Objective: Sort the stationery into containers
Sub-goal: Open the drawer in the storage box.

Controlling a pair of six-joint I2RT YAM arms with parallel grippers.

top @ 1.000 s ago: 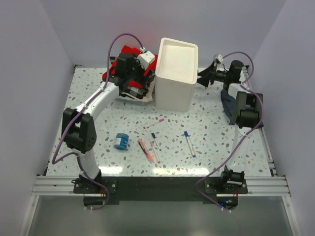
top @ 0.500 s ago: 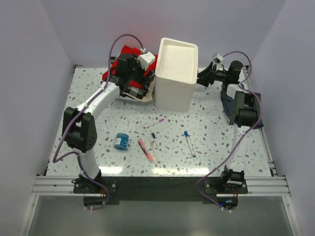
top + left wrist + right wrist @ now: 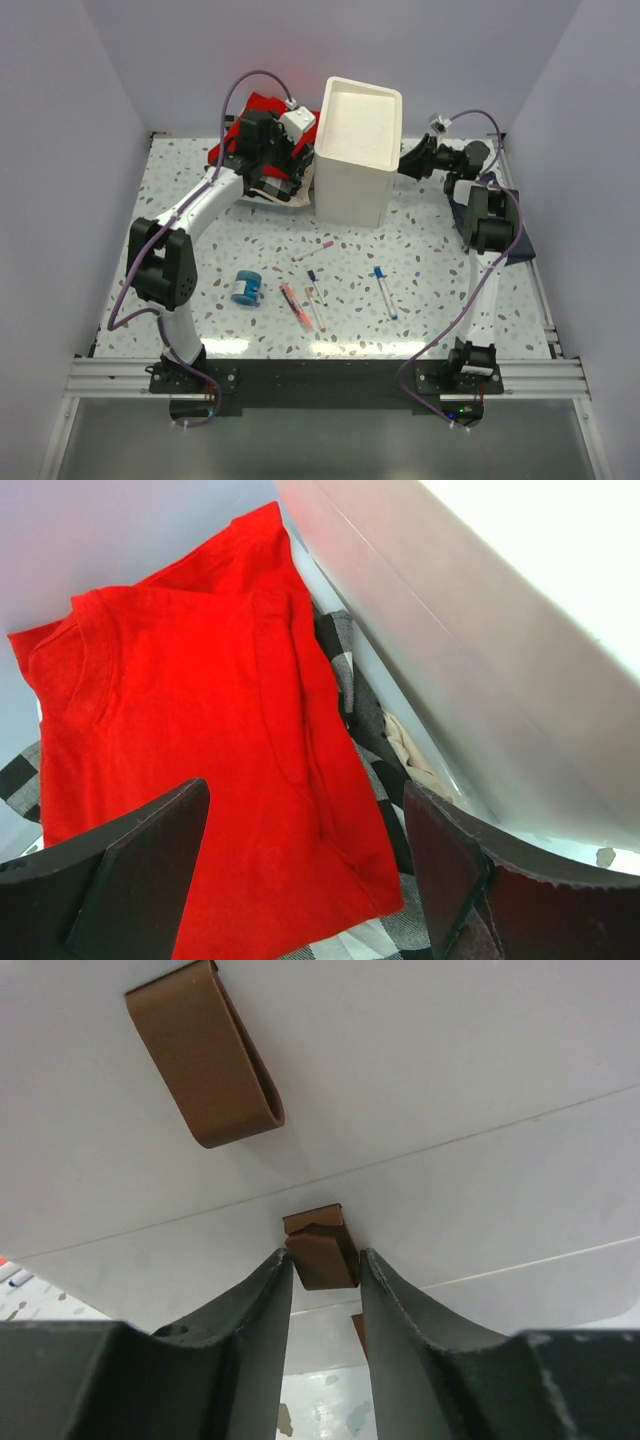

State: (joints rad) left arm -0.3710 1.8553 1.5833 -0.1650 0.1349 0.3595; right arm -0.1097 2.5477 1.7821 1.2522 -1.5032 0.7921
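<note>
One brown handle [image 3: 322, 1252] half-hidden between jaws

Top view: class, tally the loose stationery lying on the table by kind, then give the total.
Pens: 4
Marker: 1
Tape roll: 1
Total: 6
</note>
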